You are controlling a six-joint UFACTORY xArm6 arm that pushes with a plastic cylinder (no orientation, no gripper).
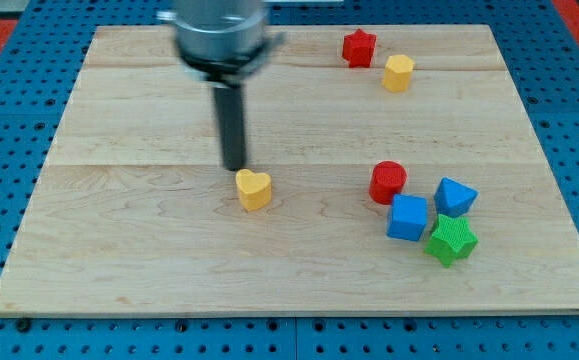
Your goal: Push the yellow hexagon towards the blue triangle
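Observation:
The yellow hexagon (398, 72) lies near the view's top right on the wooden board (129, 260), just right of and below a red star (359, 47). The blue triangle (455, 196) sits at the view's right, in a cluster with other blocks. My tip (235, 167) is near the board's middle, far left of both, just above and left of a yellow heart (254, 188). The rod hangs from a grey cylinder at the view's top.
A red cylinder (388, 182), a blue cube (407, 217) and a green star (451, 240) crowd around the blue triangle. A blue pegboard surface surrounds the board.

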